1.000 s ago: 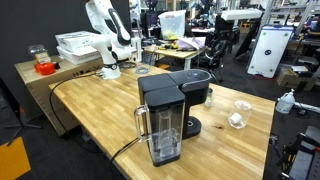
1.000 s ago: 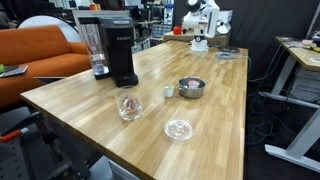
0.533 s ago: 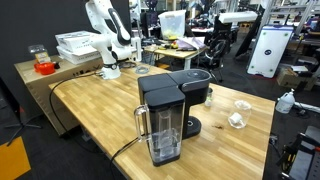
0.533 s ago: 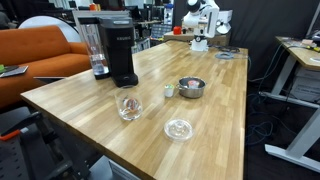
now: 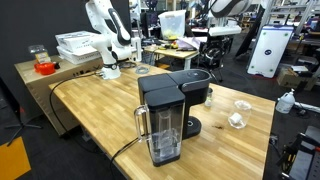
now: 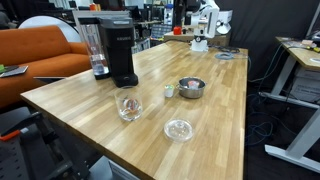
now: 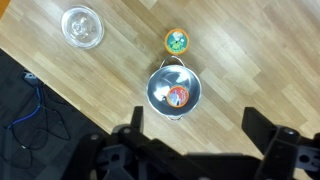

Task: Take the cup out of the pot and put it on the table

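Item, as I see it from the wrist: gripper jaws wide apart; cup inside pot on table; glass dish at pot's 10 o'clock.

Seen in the wrist view, the gripper points straight down from high up, its two dark fingers spread wide apart; in an exterior view the white arm shows at the far top edge.
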